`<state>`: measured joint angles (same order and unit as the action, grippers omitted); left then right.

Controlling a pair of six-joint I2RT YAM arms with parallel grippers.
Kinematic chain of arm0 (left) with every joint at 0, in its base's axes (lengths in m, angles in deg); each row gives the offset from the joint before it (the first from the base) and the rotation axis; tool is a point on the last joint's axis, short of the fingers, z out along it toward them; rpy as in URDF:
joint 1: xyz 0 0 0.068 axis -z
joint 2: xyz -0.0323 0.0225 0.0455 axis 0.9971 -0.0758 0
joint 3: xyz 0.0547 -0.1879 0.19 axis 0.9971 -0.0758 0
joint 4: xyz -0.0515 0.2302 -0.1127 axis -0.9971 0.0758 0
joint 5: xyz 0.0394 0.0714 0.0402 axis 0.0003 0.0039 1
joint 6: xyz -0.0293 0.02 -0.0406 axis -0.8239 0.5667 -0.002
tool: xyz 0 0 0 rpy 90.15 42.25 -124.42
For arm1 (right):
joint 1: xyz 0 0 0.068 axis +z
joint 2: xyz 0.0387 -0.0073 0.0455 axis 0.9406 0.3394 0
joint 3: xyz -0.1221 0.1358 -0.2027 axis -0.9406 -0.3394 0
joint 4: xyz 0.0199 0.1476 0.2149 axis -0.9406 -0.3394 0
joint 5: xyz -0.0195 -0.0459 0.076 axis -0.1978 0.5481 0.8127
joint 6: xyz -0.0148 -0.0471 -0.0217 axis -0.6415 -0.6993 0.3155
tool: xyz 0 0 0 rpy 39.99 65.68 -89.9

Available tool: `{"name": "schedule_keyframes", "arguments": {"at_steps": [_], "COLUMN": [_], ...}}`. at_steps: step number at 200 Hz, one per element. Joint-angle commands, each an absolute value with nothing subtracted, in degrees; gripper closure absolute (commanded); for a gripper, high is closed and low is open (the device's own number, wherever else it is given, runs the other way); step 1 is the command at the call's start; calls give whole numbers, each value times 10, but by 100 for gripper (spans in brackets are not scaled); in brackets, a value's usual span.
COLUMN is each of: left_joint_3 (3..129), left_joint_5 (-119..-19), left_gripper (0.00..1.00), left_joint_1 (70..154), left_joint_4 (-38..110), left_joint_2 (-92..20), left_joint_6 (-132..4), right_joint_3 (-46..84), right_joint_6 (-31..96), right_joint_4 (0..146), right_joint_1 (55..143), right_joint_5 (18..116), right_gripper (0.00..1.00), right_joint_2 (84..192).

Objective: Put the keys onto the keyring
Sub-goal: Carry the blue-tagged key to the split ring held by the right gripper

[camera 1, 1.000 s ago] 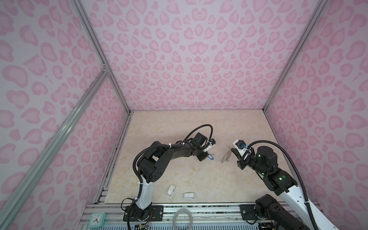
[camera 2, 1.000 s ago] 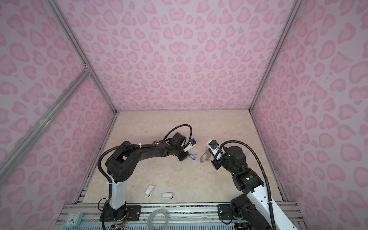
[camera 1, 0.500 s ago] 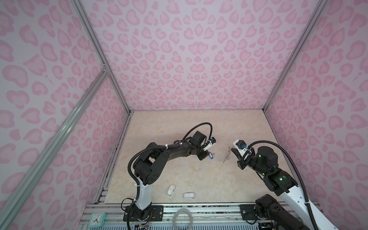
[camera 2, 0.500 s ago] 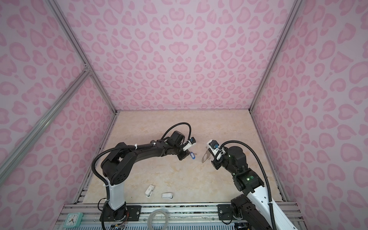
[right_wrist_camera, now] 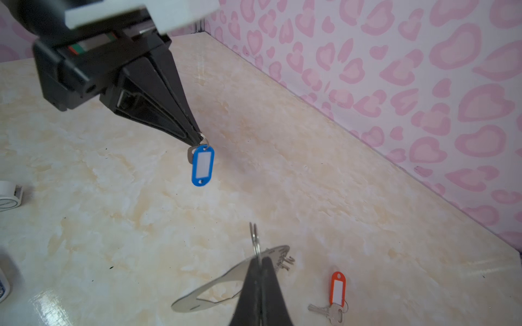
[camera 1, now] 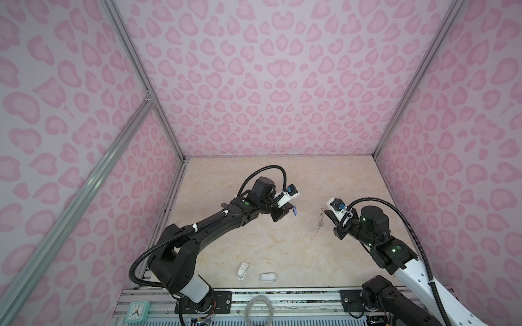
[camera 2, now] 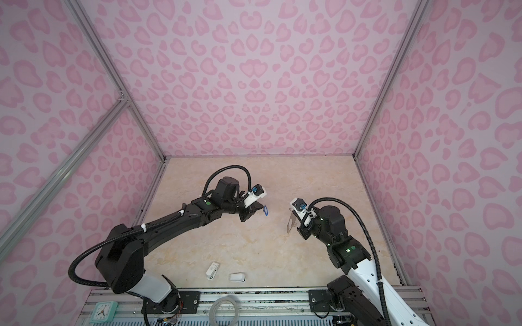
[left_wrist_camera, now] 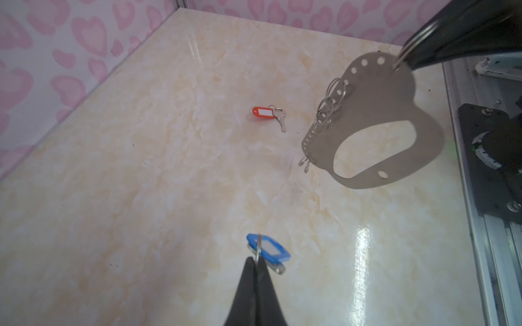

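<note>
Left fingers [left_wrist_camera: 252,268] are pinched together on the little wire ring of the blue key [right_wrist_camera: 202,165], tag and key dangling free above the tabletop [left_wrist_camera: 141,183]. Across the gap, the right fingers [right_wrist_camera: 254,272] are clamped on a wire loop at the top of the keyring [left_wrist_camera: 375,121]. The plate hangs tilted in the air, its row of small rings facing the left arm. The red key [left_wrist_camera: 264,113] lies flat on the tabletop, untouched. The job now, I'd say, is threading: bring the blue key's ring edge-on to one small ring, and slowly, since both parts can swing. The plate wants holding steady. Left arm is stretched long and low toward the middle. Right arm is folded at the elbow, fingers aimed back at the left. Key and keyring are near, not touching.
</note>
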<state>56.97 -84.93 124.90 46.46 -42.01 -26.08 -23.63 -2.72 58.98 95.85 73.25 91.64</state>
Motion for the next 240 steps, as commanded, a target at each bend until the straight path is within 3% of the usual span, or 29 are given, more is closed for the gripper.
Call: {"name": "schedule_keyframes", "arguments": {"at_steps": [1, 86, 240], "left_joint_3": [566, 582, 680], "left_joint_5": [-894, -1011, -958], "left_gripper": [97, 96, 96], "left_joint_1": [1244, 1255, 1291], "left_joint_4": [467, 509, 573], "left_joint_2": [-381, -343, -427], "left_joint_6": [-231, -217, -299], "right_joint_3": [-240, -238, -229], "right_joint_6": [-39, -65, -81], "right_joint_4": [629, 693, 720], "right_joint_1": [973, 1027, 1063], "right_joint_5": [724, 718, 706], "right_gripper": [100, 100, 100], "right_joint_2": [926, 952, 974]}}
